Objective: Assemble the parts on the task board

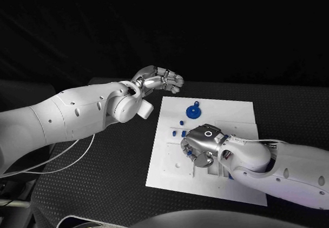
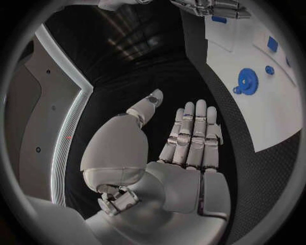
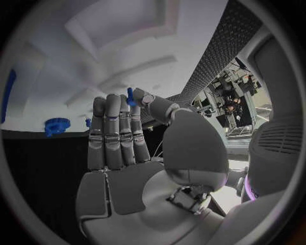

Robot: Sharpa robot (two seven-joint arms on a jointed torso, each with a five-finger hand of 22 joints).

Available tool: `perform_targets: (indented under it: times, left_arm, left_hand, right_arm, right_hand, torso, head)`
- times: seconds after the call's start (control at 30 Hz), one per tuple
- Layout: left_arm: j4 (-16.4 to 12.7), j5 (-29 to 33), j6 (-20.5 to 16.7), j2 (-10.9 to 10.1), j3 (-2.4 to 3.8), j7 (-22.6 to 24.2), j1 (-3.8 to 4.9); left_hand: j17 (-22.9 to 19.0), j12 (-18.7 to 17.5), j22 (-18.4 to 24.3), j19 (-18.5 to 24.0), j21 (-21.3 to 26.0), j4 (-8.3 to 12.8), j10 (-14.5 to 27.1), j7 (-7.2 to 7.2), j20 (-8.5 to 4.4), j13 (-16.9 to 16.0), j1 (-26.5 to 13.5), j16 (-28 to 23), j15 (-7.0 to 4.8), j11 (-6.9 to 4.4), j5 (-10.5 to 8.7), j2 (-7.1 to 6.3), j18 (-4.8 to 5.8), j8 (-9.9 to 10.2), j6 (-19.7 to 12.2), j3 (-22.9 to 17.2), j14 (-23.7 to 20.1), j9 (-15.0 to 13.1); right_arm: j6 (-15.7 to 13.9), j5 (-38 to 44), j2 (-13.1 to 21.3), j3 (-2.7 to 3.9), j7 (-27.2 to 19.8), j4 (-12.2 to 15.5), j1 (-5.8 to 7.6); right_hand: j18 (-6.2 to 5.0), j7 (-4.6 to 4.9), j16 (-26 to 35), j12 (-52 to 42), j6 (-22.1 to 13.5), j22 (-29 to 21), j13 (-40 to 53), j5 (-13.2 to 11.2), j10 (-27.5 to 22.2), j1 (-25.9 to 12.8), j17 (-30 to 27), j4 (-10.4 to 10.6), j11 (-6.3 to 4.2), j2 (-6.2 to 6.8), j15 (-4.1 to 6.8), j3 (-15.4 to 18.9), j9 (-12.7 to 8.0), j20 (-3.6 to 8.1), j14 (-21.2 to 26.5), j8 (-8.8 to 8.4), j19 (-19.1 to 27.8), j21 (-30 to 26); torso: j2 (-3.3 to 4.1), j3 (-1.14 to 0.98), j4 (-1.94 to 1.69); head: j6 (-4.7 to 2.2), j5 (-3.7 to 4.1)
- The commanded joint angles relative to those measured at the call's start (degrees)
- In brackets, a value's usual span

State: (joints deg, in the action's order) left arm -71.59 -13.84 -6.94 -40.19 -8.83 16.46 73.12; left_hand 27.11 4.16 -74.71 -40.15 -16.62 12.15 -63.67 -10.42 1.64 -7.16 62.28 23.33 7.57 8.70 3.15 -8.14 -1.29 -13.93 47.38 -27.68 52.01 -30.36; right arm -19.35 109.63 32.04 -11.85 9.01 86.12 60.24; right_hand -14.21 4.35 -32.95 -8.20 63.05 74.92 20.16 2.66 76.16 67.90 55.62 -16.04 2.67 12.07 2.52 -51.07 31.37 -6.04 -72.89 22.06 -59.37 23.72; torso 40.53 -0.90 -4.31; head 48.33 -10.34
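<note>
- Your right hand (image 1: 203,145) hangs over the middle of the white task board (image 1: 235,112), palm down, and it pinches a small blue part (image 3: 130,96) between thumb and a fingertip; the right wrist view shows this pinch plainly. The other fingers are bent, probably so they stay out of the way while the piece is lined up with a recess below.
- The recesses in the board sit directly under that hand, so this looks like the placing step; which slot is the target cannot be told.
- The blue gear (image 1: 193,110) lies near the board's far edge, with a smaller blue piece (image 1: 198,102) just beside it. They are apart from your right hand, seemingly waiting their turn.
- A few small blue bits (image 1: 173,131) lie on the board's left part, near the working hand.
- Your left hand (image 1: 159,80) is parked off the board, beyond its far left corner above the black tabletop (image 1: 99,174). It is released, fingers extended, holding nothing, likely kept clear so that it does not crowd the board.
</note>
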Motion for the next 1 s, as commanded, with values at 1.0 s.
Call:
perform_targets:
  times: [1.0]
  left_arm:
    - [-0.09,0.32,0.88,0.11,0.03,0.42,0.05]
  left_hand:
    - [0.15,-0.03,-0.14,-0.4,0.53,-0.37,-0.36,-0.22,0.05,0.17,0.5,-0.1,-0.14,0.04,0.14,-0.11,-0.55,-0.29,-0.21,-0.09,0.16,0.14]
  right_arm:
    - [1.64,0.02,-0.4,-0.02,-0.68,-0.39,-0.03]
  right_hand:
    - [-0.79,0.1,0.31,-0.1,0.21,1.16,0.29,0.31,0.16,0.21,0.21,-0.18,0.05,-0.23,0.33,-0.23,0.19,-0.14,-0.14,-0.34,-0.31,0.33]
  torso:
    - [-0.01,-0.04,0.03]
  head:
    - [0.68,-0.29]
